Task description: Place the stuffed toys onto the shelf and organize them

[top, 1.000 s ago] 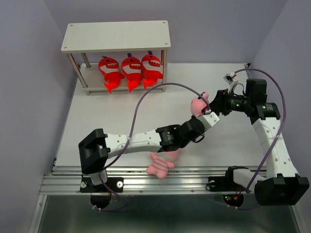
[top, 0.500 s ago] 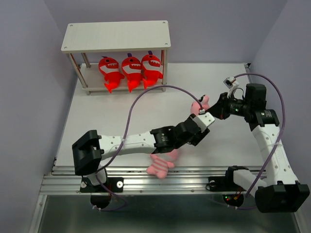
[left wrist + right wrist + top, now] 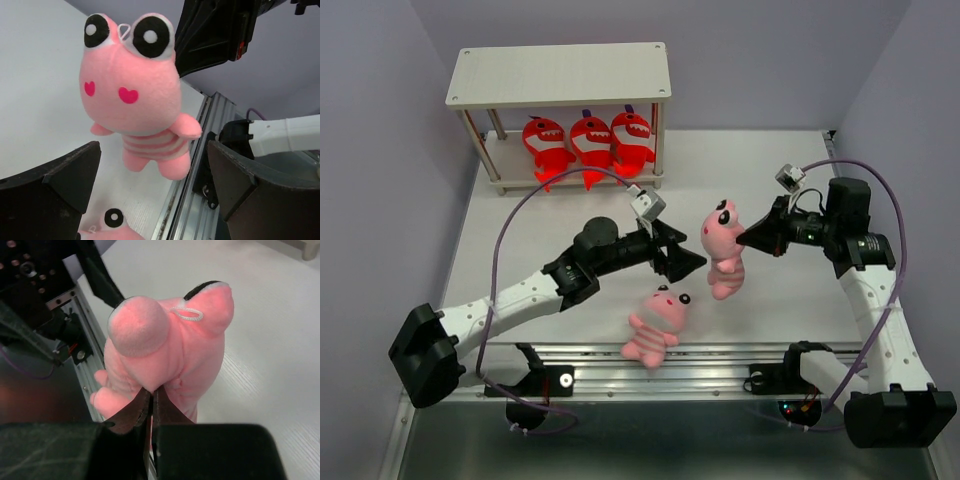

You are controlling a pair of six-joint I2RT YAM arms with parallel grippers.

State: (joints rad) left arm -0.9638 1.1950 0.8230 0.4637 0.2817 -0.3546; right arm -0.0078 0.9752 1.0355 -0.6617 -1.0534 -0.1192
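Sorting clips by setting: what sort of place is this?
Probably a robotics test cell: two robot arms mounted at a white table, plain lilac walls around it, and a shelf of red plush sharks.

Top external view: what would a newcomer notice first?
A pink plush creature with bulging black eyes hangs pinched in the right gripper, facing the wide-open left gripper. Three bright red plush sharks line the lower tier of the pale shelf, and a second pink plush lies near the front edge of the table.

white table [image 3: 550, 215] bears the shelf [image 3: 560, 75] and one pink toy [image 3: 655, 325].
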